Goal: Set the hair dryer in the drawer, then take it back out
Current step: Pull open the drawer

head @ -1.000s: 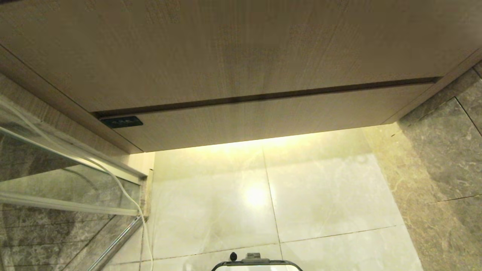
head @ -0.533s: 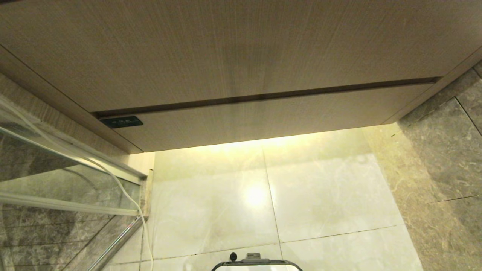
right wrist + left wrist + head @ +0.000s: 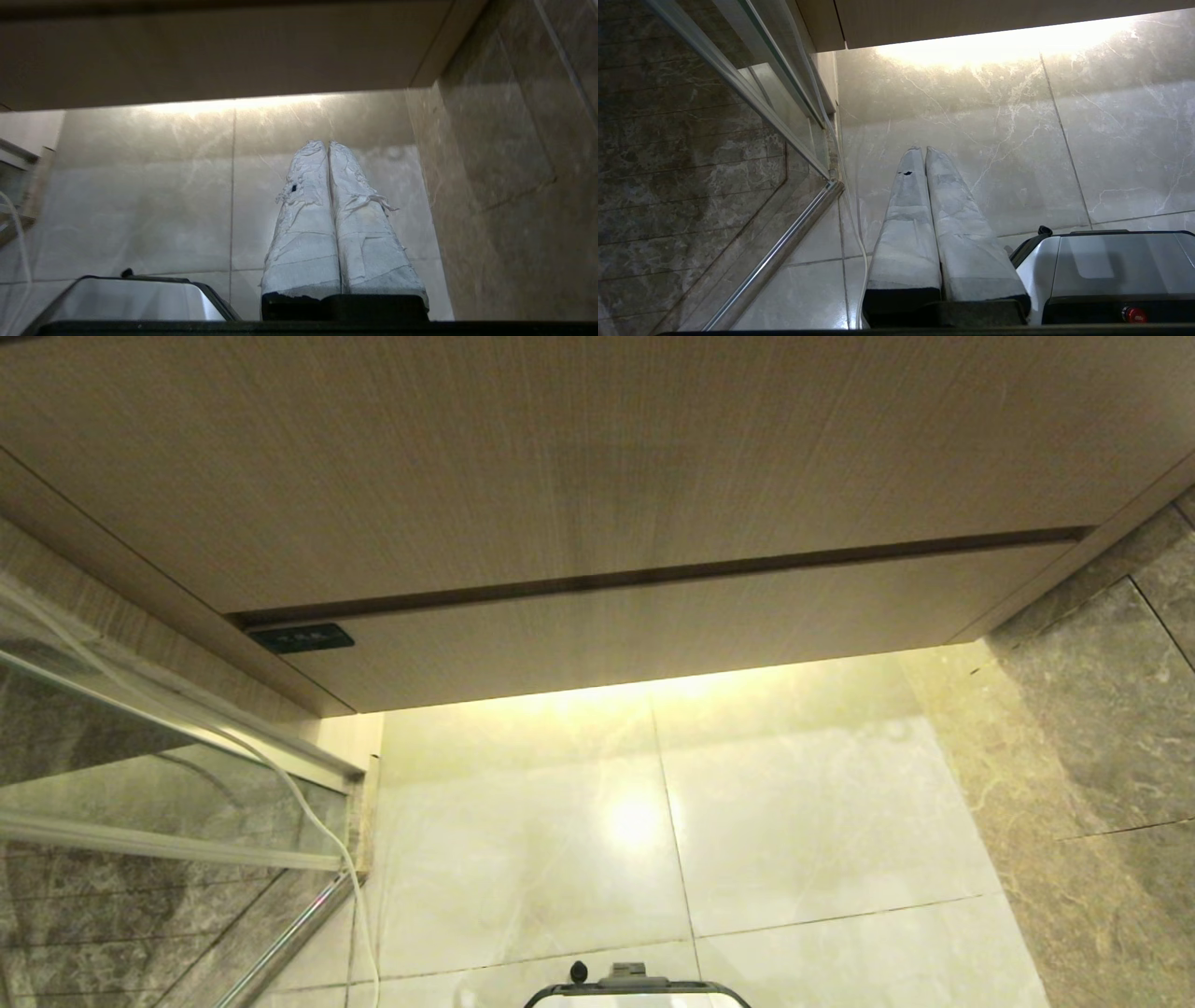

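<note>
Head camera looks steeply down at the closed drawer (image 3: 644,635) front and the tiled floor (image 3: 794,821) beneath; both low wrist cameras face forward along that floor toward the drawer, each catching the robot base (image 3: 1111,266).

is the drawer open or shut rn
Shut: the drawer front sits flush under the taller panel, only a thin dark gap between them, no interior showing.

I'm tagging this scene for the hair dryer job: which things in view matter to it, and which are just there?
For the job:
- drawer, shut
- right end effector, shut, empty
- left end effector, shut, empty
- hair dryer: not in view

Just there:
- taller wood panel above the drawer
- glass partition
- white cable
- tiled floor
- robot base
</note>
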